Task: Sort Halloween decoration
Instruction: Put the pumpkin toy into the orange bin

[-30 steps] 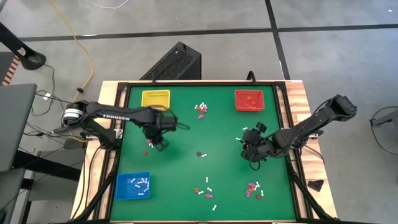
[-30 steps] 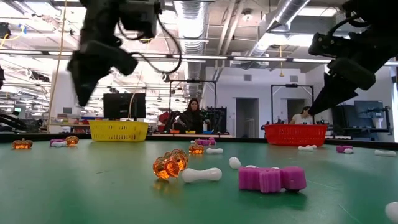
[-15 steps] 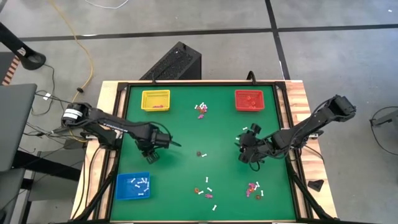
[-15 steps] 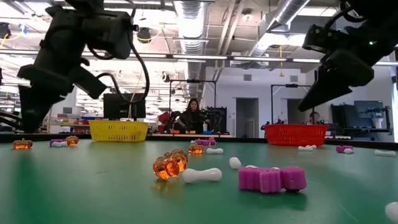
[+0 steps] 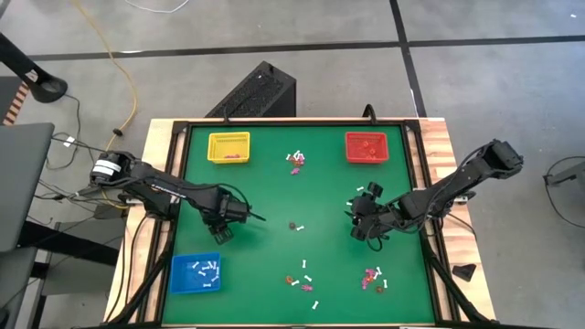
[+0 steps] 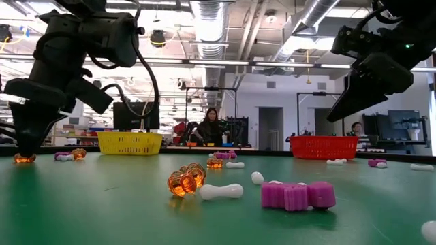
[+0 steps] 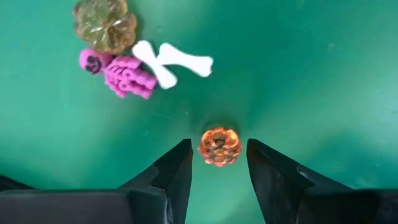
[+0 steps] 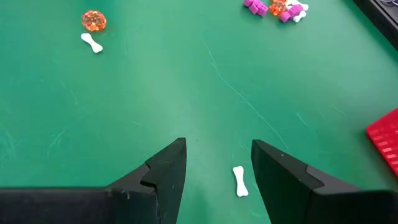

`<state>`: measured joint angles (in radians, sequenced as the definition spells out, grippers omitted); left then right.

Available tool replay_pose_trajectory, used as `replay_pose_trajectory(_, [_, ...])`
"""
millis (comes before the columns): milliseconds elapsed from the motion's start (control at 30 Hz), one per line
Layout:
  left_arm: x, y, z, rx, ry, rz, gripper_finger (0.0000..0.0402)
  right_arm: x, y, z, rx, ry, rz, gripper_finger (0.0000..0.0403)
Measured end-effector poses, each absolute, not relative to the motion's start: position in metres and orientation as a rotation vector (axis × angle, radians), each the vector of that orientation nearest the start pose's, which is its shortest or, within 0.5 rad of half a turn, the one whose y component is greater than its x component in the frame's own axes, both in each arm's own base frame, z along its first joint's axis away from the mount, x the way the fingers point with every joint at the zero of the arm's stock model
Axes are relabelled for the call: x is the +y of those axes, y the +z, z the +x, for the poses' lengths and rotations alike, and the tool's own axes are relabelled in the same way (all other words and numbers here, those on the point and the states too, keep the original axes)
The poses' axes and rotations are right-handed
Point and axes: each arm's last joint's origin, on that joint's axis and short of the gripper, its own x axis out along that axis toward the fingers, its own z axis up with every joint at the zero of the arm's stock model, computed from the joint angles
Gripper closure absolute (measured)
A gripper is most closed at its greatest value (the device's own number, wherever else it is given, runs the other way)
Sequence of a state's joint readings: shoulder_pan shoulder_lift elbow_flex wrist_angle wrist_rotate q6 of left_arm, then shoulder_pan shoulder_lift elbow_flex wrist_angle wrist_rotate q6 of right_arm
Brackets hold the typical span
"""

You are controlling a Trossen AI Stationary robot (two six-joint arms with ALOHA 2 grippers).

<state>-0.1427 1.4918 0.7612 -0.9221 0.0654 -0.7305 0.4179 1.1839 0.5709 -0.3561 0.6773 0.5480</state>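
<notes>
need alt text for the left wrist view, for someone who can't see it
The left end effector hangs open over green felt, its two dark fingers either side of a small orange pumpkin. Farther off lie a paler pumpkin, a pink skeleton and two white bones, close together.

From above, the trinkets nearest the right gripper are small white bones. Red tray cut off by the frame edge in the right wrist view. Contents of the blue tray, beside the left gripper, are white bones.
</notes>
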Motion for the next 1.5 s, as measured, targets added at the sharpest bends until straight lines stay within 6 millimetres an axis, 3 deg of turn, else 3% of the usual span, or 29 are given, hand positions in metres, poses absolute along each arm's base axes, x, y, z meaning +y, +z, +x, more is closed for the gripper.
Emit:
replay_pose_trajectory(267, [-0.033, 0.151, 0.212, 1.614, 0.444, -0.502, 0.0225, 0.067, 0.182, 0.196, 0.726, -0.448, 0.009, 0.0192])
replay_pose_trajectory(667, [-0.032, 0.135, 0.198, 1.647, 0.462, -0.539, 0.0223, 0.067, 0.182, 0.196, 0.726, -0.448, 0.009, 0.0192])
replay_pose_trajectory(1067, [-0.033, 0.171, 0.217, 1.541, 0.380, -0.456, 0.0223, 0.067, 0.182, 0.196, 0.721, -0.446, 0.014, 0.0192])
replay_pose_trajectory(1500, [-0.034, 0.172, 0.213, 1.591, 0.390, -0.501, 0.0223, 0.068, 0.182, 0.197, 0.725, -0.426, 0.029, 0.0192])
